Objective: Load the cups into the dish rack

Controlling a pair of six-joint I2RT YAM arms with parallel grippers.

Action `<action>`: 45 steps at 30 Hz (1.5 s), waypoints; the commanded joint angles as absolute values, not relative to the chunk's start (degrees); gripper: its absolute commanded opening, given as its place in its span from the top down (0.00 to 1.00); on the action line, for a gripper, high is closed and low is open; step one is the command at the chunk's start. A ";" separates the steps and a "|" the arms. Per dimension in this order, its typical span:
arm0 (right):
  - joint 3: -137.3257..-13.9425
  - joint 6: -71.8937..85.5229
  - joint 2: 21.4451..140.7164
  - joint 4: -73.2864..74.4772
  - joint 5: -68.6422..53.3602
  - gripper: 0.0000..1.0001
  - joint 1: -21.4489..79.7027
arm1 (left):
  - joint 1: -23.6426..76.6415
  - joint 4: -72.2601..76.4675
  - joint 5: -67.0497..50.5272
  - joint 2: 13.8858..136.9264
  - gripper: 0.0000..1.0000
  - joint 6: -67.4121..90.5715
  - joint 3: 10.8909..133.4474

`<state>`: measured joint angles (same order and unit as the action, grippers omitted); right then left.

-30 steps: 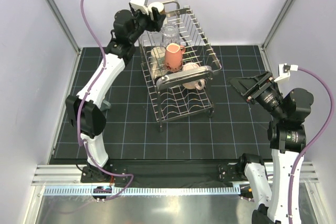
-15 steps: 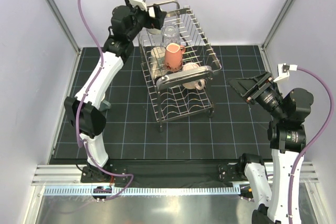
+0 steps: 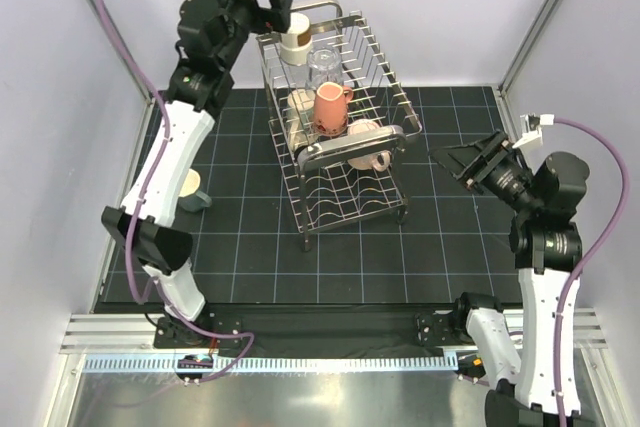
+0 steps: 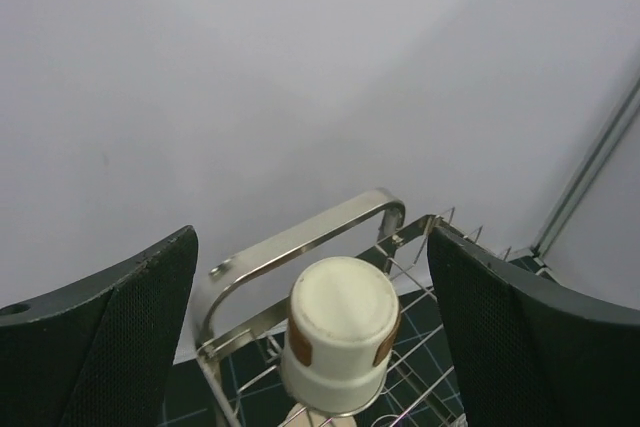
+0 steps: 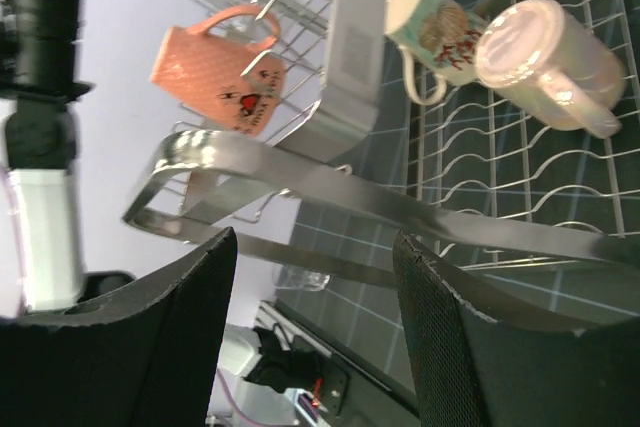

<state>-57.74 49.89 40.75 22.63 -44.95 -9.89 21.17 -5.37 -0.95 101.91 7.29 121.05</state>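
Left gripper [image 3: 268, 5] had drawn back, spread wider than the right gripper [image 3: 456, 165], from the upturned brown-banded cream ceramic mug [image 3: 293, 37], which might topple off the steel wire dish rack's [image 3: 345, 194] corner if loosely seated.

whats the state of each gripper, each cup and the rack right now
left gripper: open, fingers drawn back from the banded mug, not touching
right gripper: open, empty
cream mug with brown band: upside down on the rack's far end
salmon pink mug: in upper tier
clear glass tumbler: in upper tier
pale cream mug: on its side in rack
cup on the mat: not loaded
steel wire dish rack: upright, partly loaded
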 commanded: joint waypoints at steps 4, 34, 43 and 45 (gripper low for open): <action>-66.61 36.75 43.59 35.39 -35.88 0.35 -9.58 | 18.46 -16.16 9.74 91.16 0.08 8.26 120.16; -57.31 13.97 58.01 49.13 -13.88 0.29 -1.85 | 10.02 -46.23 11.34 61.26 0.00 32.08 70.23; -56.86 16.08 57.31 46.85 -26.55 0.29 2.20 | 3.78 -42.80 11.07 61.96 0.06 36.29 63.11; -56.78 17.05 56.34 46.32 -25.14 0.29 2.11 | 3.43 -44.29 15.35 62.84 0.09 37.35 63.89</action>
<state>-56.07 15.53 58.59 49.01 -23.68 2.07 4.16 -45.56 11.64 62.59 34.41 63.00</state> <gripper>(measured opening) 0.709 0.918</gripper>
